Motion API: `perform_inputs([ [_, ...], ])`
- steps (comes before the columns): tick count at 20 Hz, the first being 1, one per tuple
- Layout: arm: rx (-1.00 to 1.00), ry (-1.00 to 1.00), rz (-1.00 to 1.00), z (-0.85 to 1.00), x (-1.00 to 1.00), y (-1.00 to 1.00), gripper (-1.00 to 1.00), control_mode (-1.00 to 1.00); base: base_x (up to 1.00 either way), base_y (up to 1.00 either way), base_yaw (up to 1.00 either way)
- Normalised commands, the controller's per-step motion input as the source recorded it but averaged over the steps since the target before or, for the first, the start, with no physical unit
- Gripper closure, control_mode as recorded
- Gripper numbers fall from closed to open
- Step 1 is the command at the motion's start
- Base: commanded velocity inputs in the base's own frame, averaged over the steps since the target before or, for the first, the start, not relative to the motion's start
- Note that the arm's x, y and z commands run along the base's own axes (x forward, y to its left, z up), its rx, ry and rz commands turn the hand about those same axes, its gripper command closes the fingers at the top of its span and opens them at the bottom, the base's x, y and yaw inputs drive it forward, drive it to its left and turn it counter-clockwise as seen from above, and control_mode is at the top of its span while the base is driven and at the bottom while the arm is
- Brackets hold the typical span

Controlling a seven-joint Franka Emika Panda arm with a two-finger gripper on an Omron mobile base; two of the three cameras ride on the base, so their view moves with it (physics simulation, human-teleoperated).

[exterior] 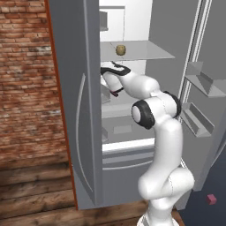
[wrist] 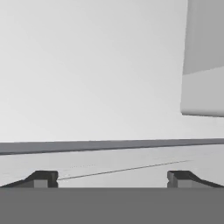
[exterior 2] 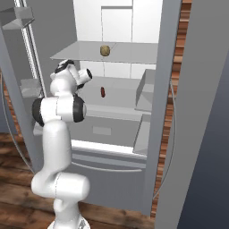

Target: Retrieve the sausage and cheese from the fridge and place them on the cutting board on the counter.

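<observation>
The fridge [exterior: 75, 110] stands open, white inside with grey shelves. The cheese [exterior: 120, 50], a small tan lump, sits on the upper shelf [exterior 2: 134, 53] and also shows in the right base view [exterior 2: 105, 50]. The sausage [exterior 2: 103, 92], a slim dark red link, lies on the shelf below, and shows just under my wrist in the left base view [exterior: 115, 92]. My arm reaches into the fridge between these two shelves, the hand below and left of the cheese. My gripper [wrist: 112, 179] is open, fingertips [wrist: 43, 178] wide apart, nothing between them. The cutting board and the counter are out of view.
Door bins [exterior: 199, 84] hang on the open right door, and more bins [exterior 2: 145, 91] line the inside on the left. A brick wall [exterior: 24, 75] stands left of the fridge. A small pink block [exterior: 211, 199] lies on the dark floor.
</observation>
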Motion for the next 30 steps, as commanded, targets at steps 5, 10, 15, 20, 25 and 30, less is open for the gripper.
perform_inputs([
  [5, 0.0, -0.05, 0.19, 0.0, -0.58, 0.53, -1.0, -1.0, 0.0, 0.0, 0.0],
  [10, 0.0, -0.15, 0.17, 0.0, -0.95, 0.7, -1.0, -1.0, 0.0, 0.0, 0.0],
  [15, 0.02, -0.17, 0.19, 0.06, -0.9, 0.76, -1.0, -1.0, 0.0, 0.0, 0.0],
  [20, 0.06, -0.11, 0.28, 0.05, -0.52, 0.8, -1.0, -1.0, 0.0, 0.0, 0.0],
  [25, 0.11, -0.01, 0.26, 0.17, -0.14, 0.55, -1.0, -1.0, 0.0, 0.0, 0.0],
  [30, -0.06, 0.12, 0.05, 0.32, 0.0, -0.19, -1.0, -1.0, 0.0, 0.0, 0.0],
])
